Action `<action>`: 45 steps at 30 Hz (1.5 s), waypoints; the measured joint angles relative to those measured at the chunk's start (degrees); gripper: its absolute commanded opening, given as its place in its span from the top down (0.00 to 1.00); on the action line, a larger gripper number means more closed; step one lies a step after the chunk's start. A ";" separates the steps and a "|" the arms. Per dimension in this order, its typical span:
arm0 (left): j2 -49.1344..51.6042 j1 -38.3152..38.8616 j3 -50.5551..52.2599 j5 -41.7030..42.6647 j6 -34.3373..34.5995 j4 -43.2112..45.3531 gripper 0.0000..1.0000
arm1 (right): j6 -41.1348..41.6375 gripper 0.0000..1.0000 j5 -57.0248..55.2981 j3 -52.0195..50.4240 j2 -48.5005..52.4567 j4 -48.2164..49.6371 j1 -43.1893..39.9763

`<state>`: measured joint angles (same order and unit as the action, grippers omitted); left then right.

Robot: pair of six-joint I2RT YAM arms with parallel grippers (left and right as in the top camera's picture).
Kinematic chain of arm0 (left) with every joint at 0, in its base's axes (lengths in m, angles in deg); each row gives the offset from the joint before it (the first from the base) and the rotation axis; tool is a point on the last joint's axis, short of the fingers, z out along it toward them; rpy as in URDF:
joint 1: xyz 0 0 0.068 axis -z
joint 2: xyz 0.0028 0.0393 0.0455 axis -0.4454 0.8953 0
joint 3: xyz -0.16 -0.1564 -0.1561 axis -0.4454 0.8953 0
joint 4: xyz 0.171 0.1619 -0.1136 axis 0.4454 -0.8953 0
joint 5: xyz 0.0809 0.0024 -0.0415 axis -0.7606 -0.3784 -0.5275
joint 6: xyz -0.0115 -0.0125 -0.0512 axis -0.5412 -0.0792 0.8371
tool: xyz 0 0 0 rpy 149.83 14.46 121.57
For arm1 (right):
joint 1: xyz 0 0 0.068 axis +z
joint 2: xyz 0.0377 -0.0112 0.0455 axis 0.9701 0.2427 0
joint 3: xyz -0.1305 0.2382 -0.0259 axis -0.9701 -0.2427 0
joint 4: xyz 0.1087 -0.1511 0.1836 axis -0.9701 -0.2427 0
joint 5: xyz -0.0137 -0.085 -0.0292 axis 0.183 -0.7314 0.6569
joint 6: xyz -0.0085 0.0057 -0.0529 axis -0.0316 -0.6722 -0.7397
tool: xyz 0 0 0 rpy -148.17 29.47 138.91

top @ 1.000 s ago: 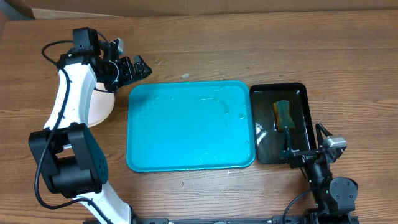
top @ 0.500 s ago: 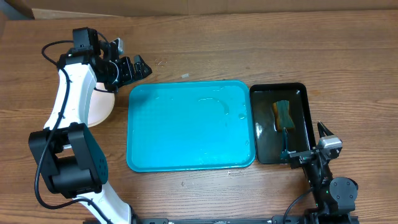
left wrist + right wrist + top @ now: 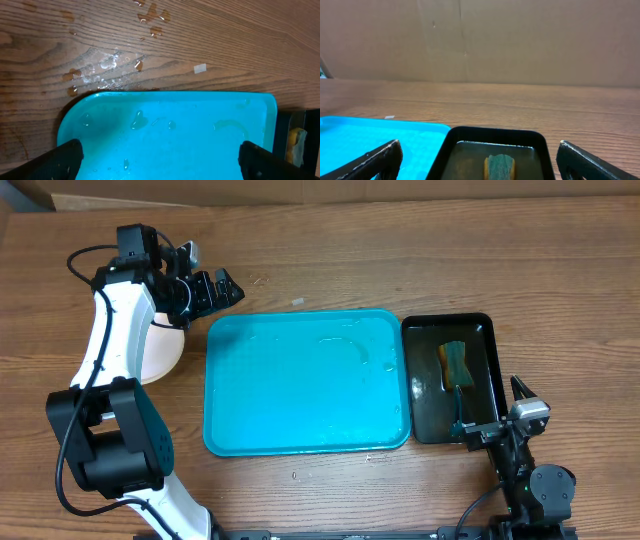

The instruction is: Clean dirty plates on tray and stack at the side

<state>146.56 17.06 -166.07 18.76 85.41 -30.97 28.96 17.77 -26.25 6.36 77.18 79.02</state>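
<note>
- The left gripper (image 3: 228, 288) is held wide open and empty at 10 o'clock of the tray (image 3: 300, 390).
- The plates (image 3: 165, 358) are seen at its 9 o'clock, partly hidden.
- The right gripper (image 3: 490, 415) is spread open, empty.

Glossy wet plastic tray (image 3: 300, 400), matt grained wood table (image 3: 420, 260)

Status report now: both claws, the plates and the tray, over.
Left claw open, right claw open, both empty. Tray wet, no plates on it. Plates beside it, partly under the left arm. Nothing in the way.
</note>
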 measured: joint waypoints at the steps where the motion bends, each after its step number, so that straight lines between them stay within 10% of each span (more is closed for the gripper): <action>1: 0.00 0.00 0.00 0.00 0.00 0.00 0.00 | 0.00 0.00 0.00 0.00 0.00 0.00 0.02; 24: -1.62 0.20 0.17 -0.02 0.00 -0.07 0.00 | 0.02 0.00 0.00 0.00 0.00 0.07 0.00; 45: -46.80 4.17 0.42 0.22 -0.22 -0.26 0.00 | 0.00 0.00 0.02 0.00 0.00 0.00 -0.04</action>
<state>99.77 21.23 -165.65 18.98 85.19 -31.23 28.96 17.79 -26.25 6.36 77.18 78.98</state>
